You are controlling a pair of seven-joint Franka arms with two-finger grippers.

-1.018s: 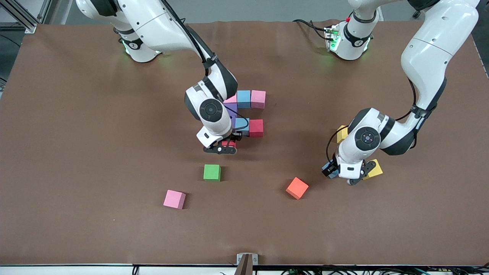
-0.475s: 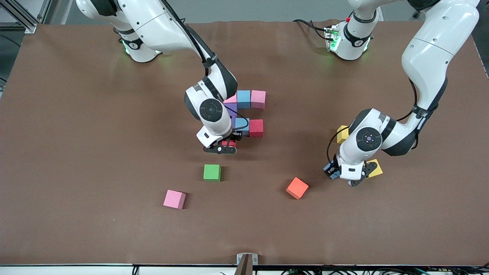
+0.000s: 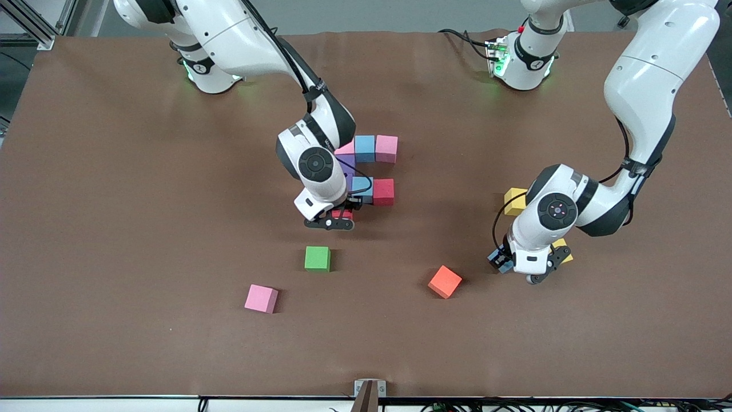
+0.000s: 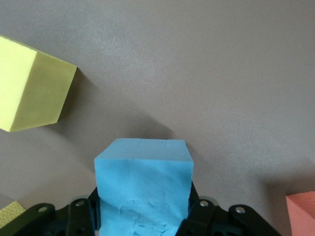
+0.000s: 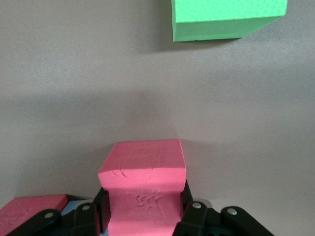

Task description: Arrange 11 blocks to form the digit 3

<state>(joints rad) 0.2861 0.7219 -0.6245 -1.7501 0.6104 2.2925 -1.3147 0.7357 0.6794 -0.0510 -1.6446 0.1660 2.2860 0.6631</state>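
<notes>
Two end effectors each hold a cube right now. The right end effector point(image 3: 336, 220) is pinched tight on a red cube point(image 5: 143, 189) and sits low at the figure point(image 3: 369, 169), just at the side of the figure that faces the front camera. The left end effector point(image 3: 517, 264) is closed on a blue cube point(image 4: 142, 189) toward the left arm's end of the counter point(image 3: 114, 229), well apart from the figure. The blue cube looks to be just off the counter, but I cannot be sure.

The figure is the landmark. It has a row of pink, blue and pink cubes, a purple cube partly hidden by the right arm, and a blue cube touching a red cube point(image 3: 384, 191). Three loose cubes lie nearer the front camera than the figure: green point(image 3: 317, 258), pink point(image 3: 261, 298) and orange point(image 3: 445, 281). Two yellow cubes, one point(image 3: 515, 201) and another point(image 3: 561, 247), lie beside the left end effector and are not needed.

I think the step now is setting the red cube down as the link to the last row. To do it well, keep it flat and square, push it snug against the row above it, then let go gently so the foam does not spring away. The left arm should lift the blue cube straight up, miss the yellow cubes, and wait until the right arm is out of the way.
</notes>
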